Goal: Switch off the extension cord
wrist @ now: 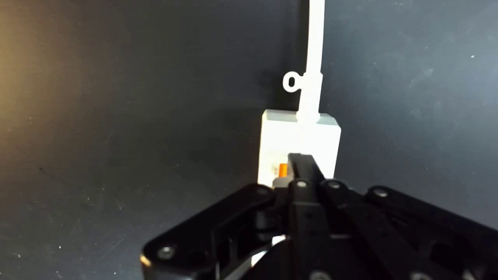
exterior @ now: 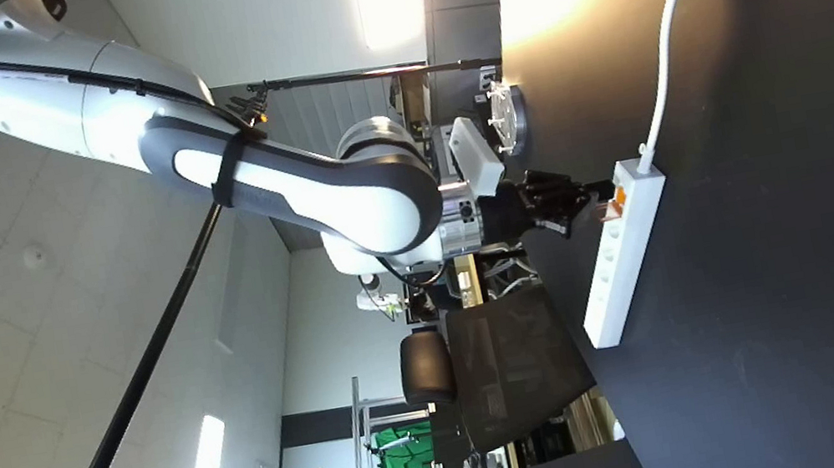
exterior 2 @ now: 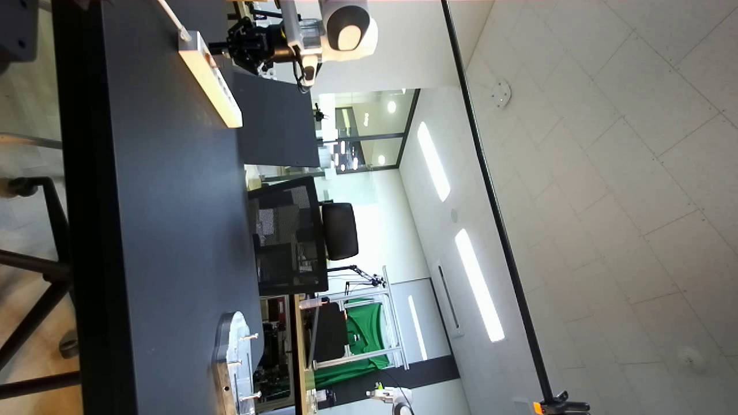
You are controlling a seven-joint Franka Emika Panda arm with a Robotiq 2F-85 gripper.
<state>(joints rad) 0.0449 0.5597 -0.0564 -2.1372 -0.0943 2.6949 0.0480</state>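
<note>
The extension cord is a long white power strip lying on the dark table, seen in both exterior views (exterior: 619, 268) (exterior 2: 214, 86) and in the wrist view (wrist: 299, 136). Its small orange switch (exterior: 619, 197) is near the cable end and shows partly in the wrist view (wrist: 283, 170). My gripper (exterior: 603, 191) is shut, with its black fingers together and nothing seen between them. The fingertips (wrist: 305, 157) are at the switch end of the strip, right beside or over the switch, and hide part of it. I cannot tell whether they touch it. The sockets are mostly hidden in the wrist view.
Both exterior pictures are turned sideways. The white cable (exterior: 664, 48) runs from the strip's switch end across the dark table (exterior: 792, 247). A rounded board with small pegs (exterior 2: 239, 357) stands on the table away from the strip. A black chair (exterior 2: 288, 236) stands beyond the table edge.
</note>
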